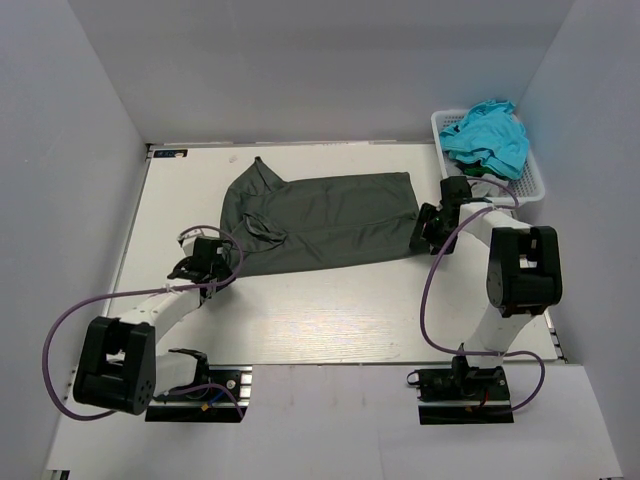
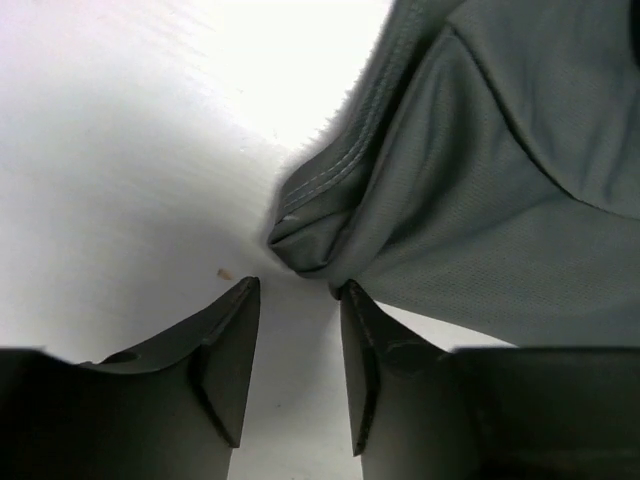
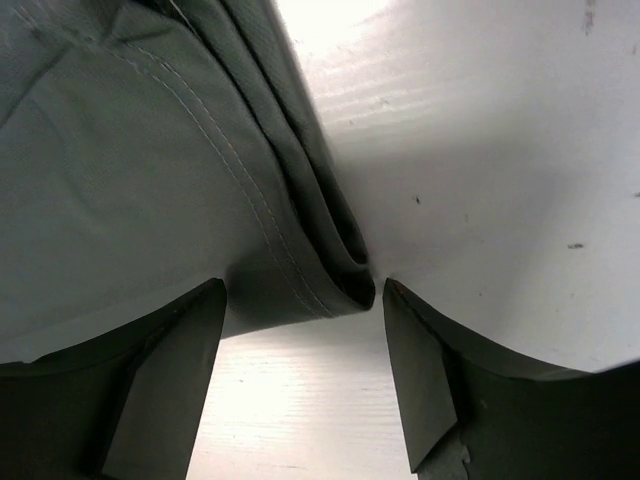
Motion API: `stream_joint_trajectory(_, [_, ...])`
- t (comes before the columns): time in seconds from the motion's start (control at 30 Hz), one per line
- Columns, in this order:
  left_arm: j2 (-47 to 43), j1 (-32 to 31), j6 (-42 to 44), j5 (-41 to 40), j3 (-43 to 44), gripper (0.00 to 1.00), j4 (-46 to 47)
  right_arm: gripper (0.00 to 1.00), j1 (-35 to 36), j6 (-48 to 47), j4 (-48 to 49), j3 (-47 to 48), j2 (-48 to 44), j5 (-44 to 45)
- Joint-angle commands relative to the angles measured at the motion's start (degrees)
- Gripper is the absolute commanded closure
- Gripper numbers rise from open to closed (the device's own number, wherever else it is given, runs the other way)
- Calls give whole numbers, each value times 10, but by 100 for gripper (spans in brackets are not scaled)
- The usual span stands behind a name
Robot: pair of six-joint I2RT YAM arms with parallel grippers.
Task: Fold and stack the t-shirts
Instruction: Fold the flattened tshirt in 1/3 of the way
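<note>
The dark charcoal-grey t-shirt [image 1: 325, 225] lies flat across the middle of the table [image 1: 330, 320], folded into a long band running left to right. Its stitched hem is at the right end. The neck and sleeves are at the left, with one corner pointing to the far side. The turquoise t-shirt [image 1: 487, 135] sits crumpled in the basket [image 1: 537, 185] at the far right, heaped above its rim.
</note>
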Motion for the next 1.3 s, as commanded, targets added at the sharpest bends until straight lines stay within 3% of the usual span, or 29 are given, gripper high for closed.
stream_joint_trajectory(0.0, [6,10,23,34,-7,54,46,30,-4,1,15,17,13,-21])
stream_joint_trajectory(0.1, [30,11,29,56,-7,66,62,42,-3,6,17,20,23,-27])
stream_joint_trajectory(0.13, [38,11,29,56,-7,71,69,55,-3,6,17,22,27,-28])
stream_joint_trajectory(0.23, [60,11,34,73,10,91,87,76,-3,9,16,21,29,-25])
stream_joint_trajectory(0.27, [65,11,34,73,17,97,87,87,-5,10,15,20,29,-22])
stream_joint_trajectory(0.33, [75,11,40,51,40,100,74,98,-6,9,6,23,24,-1])
stream_joint_trajectory(0.47, [51,11,49,-9,78,100,42,100,-4,-3,-17,45,6,20])
stream_joint_trajectory(0.57, [24,11,21,-53,158,100,-29,100,-5,-6,-40,65,-16,14])
stream_joint_trajectory(0.73, [5,11,7,-61,215,100,-139,100,-6,-24,-80,82,-51,2])
stream_joint_trajectory(1.07, [26,11,-171,-20,161,99,-399,100,-9,-13,-85,-17,-104,11])
stream_joint_trajectory(1.1, [31,11,-179,-13,161,78,-421,100,-9,-11,-84,-34,-106,16])
stream_joint_trajectory(1.13, [45,11,-190,-13,161,57,-441,76,-9,-8,-84,-41,-114,25])
stream_joint_trajectory(1.17, [50,3,-201,-4,171,41,-460,65,-8,-9,-79,-55,-118,25])
stream_joint_trajectory(1.2, [50,3,-201,11,178,1,-461,60,-9,-9,-79,-57,-124,28])
stream_joint_trajectory(1.23, [55,3,-201,11,195,0,-468,40,-7,-11,-79,-57,-133,29])
stream_joint_trajectory(1.27, [55,3,-187,11,204,0,-468,27,-9,-13,-81,-53,-143,29])
